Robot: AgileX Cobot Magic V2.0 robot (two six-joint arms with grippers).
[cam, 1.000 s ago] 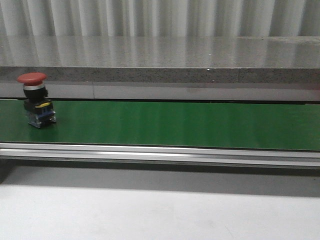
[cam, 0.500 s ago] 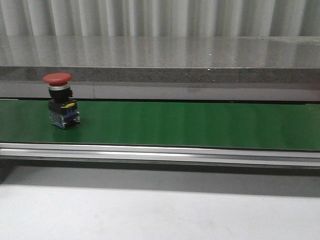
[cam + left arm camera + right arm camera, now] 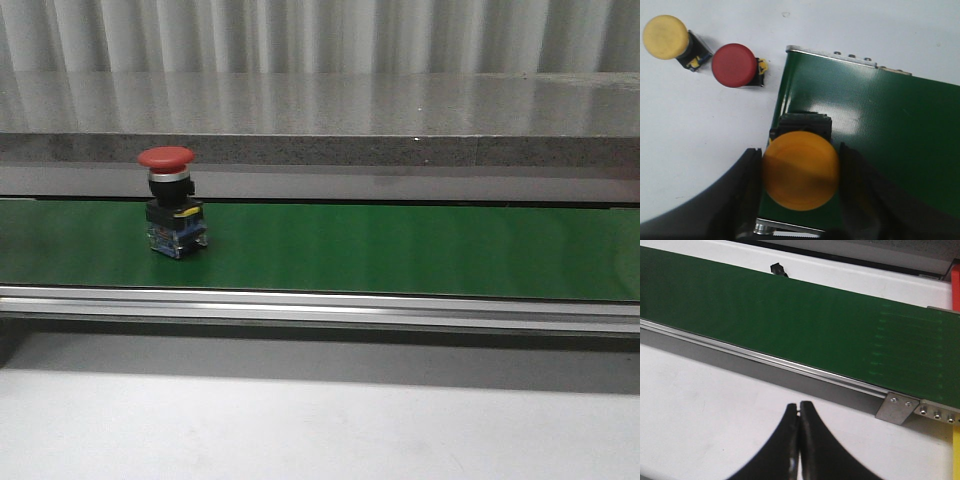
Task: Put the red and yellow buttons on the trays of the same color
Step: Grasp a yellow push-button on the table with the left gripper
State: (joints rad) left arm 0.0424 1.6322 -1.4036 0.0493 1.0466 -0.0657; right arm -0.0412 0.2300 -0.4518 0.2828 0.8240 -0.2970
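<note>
Left gripper (image 3: 801, 172) grasps an orange-yellow button (image 3: 801, 170) by its cap, over the green belt's (image 3: 880, 125) end; lower it upright and release cleanly so it rides without tipping. Right gripper (image 3: 799, 440) hangs clenched and empty beside the belt. A red mushroom-capped button (image 3: 172, 203) stands upright on the belt, left of centre.

Open green belt (image 3: 420, 250) rightward of the lone red button (image 3: 172, 205), bare white table (image 3: 300, 420) in front — but hemmed behind by the grey ledge (image 3: 330, 150), with an orange button (image 3: 801, 170) filling the gap between the left gripper (image 3: 801, 172) fingers.
</note>
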